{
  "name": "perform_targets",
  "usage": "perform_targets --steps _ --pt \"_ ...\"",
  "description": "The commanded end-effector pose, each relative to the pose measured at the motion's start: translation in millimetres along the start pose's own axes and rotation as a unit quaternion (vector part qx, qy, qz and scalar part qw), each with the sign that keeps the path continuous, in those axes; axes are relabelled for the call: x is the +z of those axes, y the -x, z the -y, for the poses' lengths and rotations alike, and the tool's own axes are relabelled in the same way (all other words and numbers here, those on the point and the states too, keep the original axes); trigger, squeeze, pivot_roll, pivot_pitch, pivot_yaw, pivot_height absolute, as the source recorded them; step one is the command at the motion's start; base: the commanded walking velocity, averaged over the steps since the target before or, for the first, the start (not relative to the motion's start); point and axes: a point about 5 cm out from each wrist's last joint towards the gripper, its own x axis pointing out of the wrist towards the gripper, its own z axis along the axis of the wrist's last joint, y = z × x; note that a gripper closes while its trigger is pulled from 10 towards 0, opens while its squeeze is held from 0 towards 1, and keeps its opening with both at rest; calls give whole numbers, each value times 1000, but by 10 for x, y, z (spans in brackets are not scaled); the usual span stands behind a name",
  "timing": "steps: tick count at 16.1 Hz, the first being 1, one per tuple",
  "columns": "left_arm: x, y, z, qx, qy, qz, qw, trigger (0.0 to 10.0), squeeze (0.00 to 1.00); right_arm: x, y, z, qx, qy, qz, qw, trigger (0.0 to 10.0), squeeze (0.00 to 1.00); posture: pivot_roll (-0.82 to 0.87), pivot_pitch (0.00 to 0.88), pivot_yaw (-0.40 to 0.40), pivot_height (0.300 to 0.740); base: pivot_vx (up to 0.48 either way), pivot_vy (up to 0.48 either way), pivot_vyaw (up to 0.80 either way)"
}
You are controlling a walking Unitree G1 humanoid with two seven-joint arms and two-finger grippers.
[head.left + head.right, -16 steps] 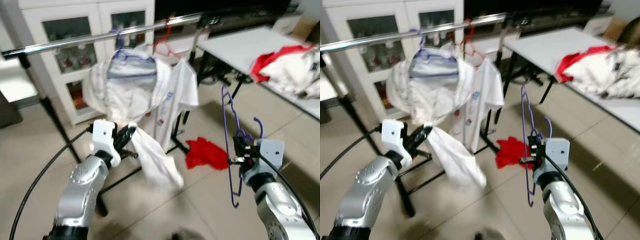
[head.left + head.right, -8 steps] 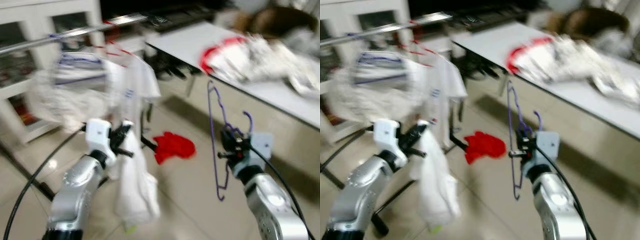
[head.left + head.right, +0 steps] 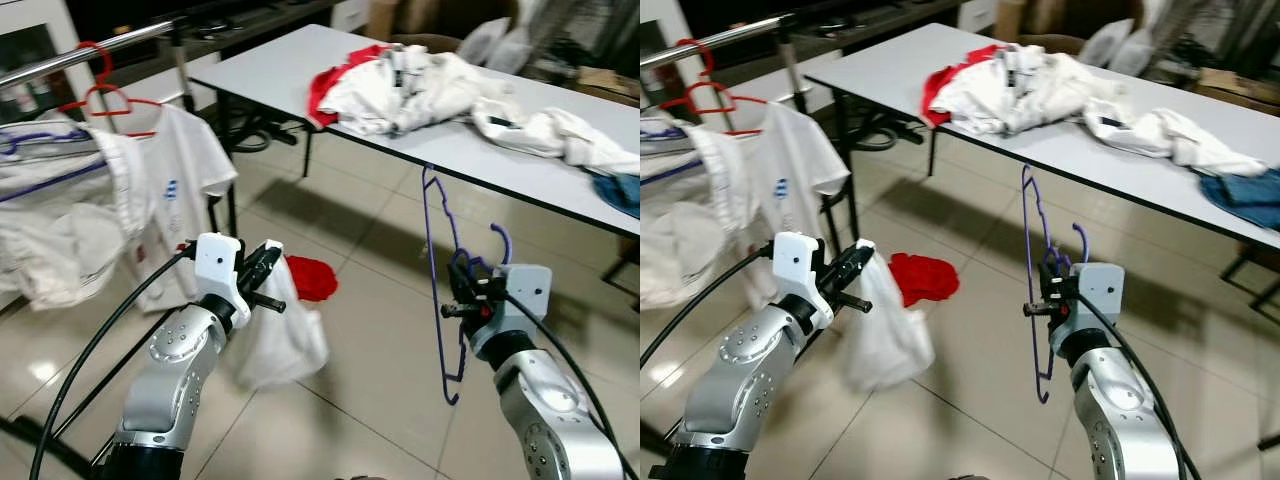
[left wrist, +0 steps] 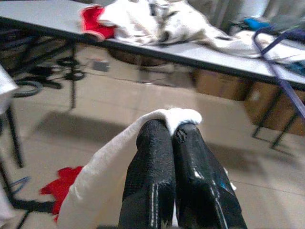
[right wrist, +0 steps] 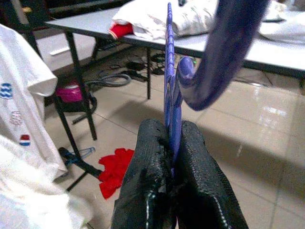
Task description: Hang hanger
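Note:
My right gripper (image 3: 458,296) is shut on a purple plastic hanger (image 3: 438,268) that stands upright in front of the white table (image 3: 262,68); its hook curls beside the fingers (image 5: 157,162). My left gripper (image 3: 268,262) is shut on a white garment (image 3: 273,334) that droops from its fingers (image 4: 157,157) toward the floor. At the left, a metal clothes rail (image 3: 60,62) carries a red hanger (image 3: 100,95) with a white T-shirt (image 3: 180,170) and a bunched white garment (image 3: 50,220).
A pile of white and red clothes (image 3: 400,80) lies on the table, with blue cloth (image 3: 615,190) at its right end. A red cloth (image 3: 308,277) lies on the tiled floor by the rack's black legs. Black cables run along my left arm.
The camera has swung to the right, so the rail has slid to the left edge and the table now fills the top. Both grippers hold the same things as before.

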Motion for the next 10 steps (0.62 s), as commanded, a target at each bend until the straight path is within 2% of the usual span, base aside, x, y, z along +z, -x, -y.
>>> perform_targets --steps 1,3,5,8,10 --pt "122 9 39 -20 -1 30 999 10000 0 -9 -28 3 -11 0 -8 1000 10000 0 -136 0 -27 740 0 0 -594" --pt "112 32 16 -9 11 32 999 10000 0 -24 -36 93 -54 -2 -16 998 10000 0 -147 0 -21 740 0 0 -647" --pt "75 -9 -25 8 12 20 1000 10000 0 88 -25 165 -78 29 16 996 10000 0 -176 0 -12 740 0 0 -544" --pt "93 -77 -23 19 3 24 1000 10000 0 153 -8 178 -83 23 14 996 10000 0 -189 0 -4 740 0 0 0" --pt "100 -99 -34 35 -2 20 999 10000 0 133 -58 97 -55 4 14 998 10000 0 -169 0 -10 740 0 -304 0"
